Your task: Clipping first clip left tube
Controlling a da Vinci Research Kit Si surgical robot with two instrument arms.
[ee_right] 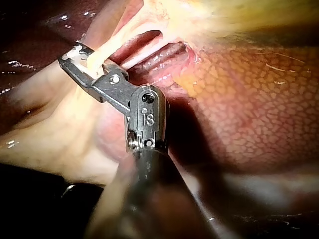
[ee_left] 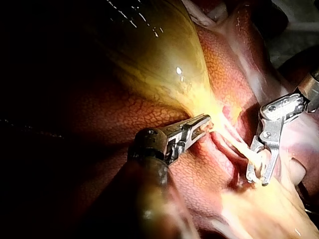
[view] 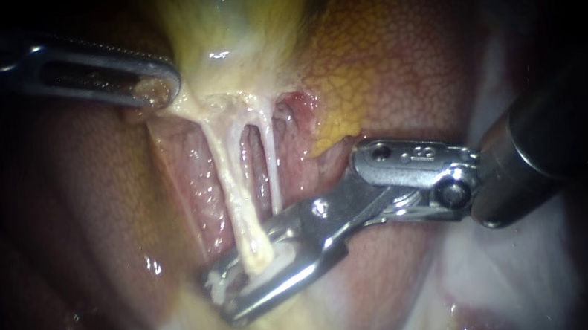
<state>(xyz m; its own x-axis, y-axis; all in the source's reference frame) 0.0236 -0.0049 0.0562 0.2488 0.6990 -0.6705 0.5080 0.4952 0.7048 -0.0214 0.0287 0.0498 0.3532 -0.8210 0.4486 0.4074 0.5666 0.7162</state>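
In the endoscope view we saw our right instrument (view: 224,295) reach in low across the field, the two halves of its end effector standing apart with the left tube (view: 232,187) running down between them. A pale clip (view: 276,261) sat seated between both halves, so the end effector was grasping the clip, which lay around the tube near its lower end. The thinner right tube (view: 269,153) hung just beside the left one and passed behind the upper half of the end effector; we could not tell from this view whether it touched the metal. Our left instrument (view: 153,88) came in high, its end effector clenched on pale tissue at the neck of the gallbladder (view: 231,15), with the mottled liver (view: 399,47) lying around. The left wrist view showed that grip from the side, both halves pressed onto the tissue, and also showed the gallbladder's broad yellow body, of which the endoscope caught only a part. The right wrist view showed the end effector from behind its hinge, the left tube crossing the open tip ahead of it, and glistening red folds beside the tubes.
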